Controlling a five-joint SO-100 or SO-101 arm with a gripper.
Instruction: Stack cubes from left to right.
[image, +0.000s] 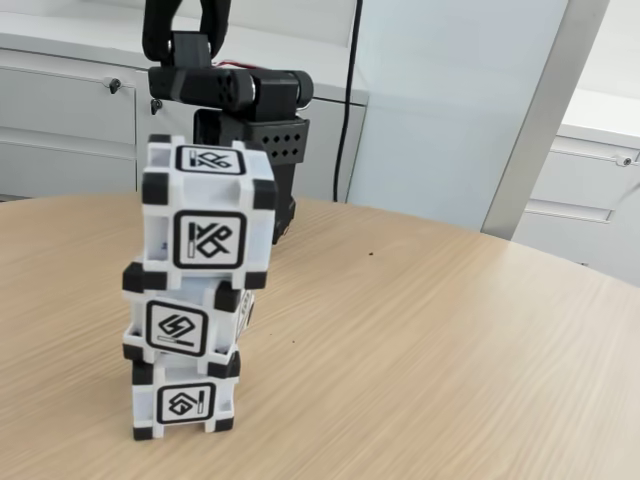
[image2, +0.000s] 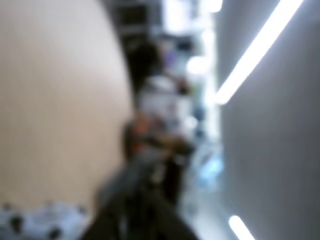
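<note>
Three white cubes with black corners stand in one stack at the front left of the table in the fixed view. The bottom cube (image: 185, 400) carries the middle cube (image: 185, 325), and the top cube (image: 208, 210) sits on it, shifted a little to the right. Right behind the top cube, the black arm stands; its gripper (image: 281, 215) points almost sideways, its fingers out of this view. The gripper does not touch the cube. The wrist view is heavily blurred: a dark gripper shape (image2: 145, 210) at the bottom and a white blur of cubes (image2: 40, 220) at the lower left.
The round wooden table (image: 430, 350) spreads to the right of the stack. Grey cabinets (image: 70, 120) and a black cable (image: 348, 90) stand behind the arm. A slanted metal post (image: 540, 120) rises at the right.
</note>
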